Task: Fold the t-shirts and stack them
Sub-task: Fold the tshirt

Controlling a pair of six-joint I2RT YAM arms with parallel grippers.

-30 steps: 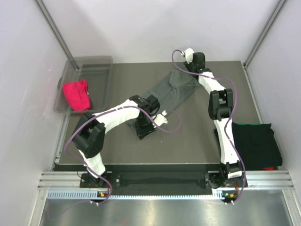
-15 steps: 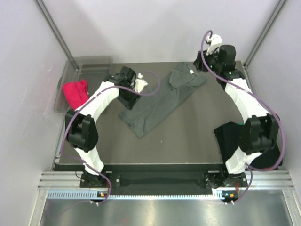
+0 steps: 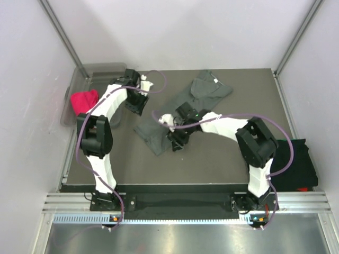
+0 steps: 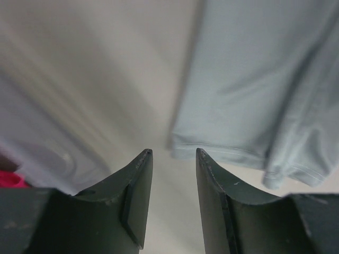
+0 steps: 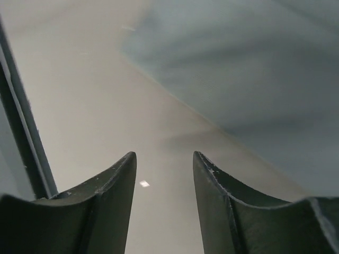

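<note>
A dark grey t-shirt (image 3: 183, 114) lies spread diagonally across the middle of the table, its white neck label (image 3: 215, 80) at the far end. My left gripper (image 3: 138, 107) is open and empty just off the shirt's left edge; in the left wrist view the shirt's hem (image 4: 222, 151) lies just ahead of the gripper (image 4: 172, 154). My right gripper (image 3: 177, 142) is open and empty at the shirt's near edge; in the right wrist view the shirt (image 5: 254, 79) lies ahead and to the right of the gripper (image 5: 164, 157). Folded black t-shirts (image 3: 296, 161) lie at the right edge.
A clear plastic bin (image 3: 100, 74) at the back left holds a red cloth (image 3: 85, 101), which also shows in the left wrist view (image 4: 8, 180). Metal frame posts stand at the back corners. The right arm's forearm stretches across the table's middle.
My right arm has swung from the back right corner down to the shirt's near edge. My left gripper has shifted slightly left and back beside the shirt.
</note>
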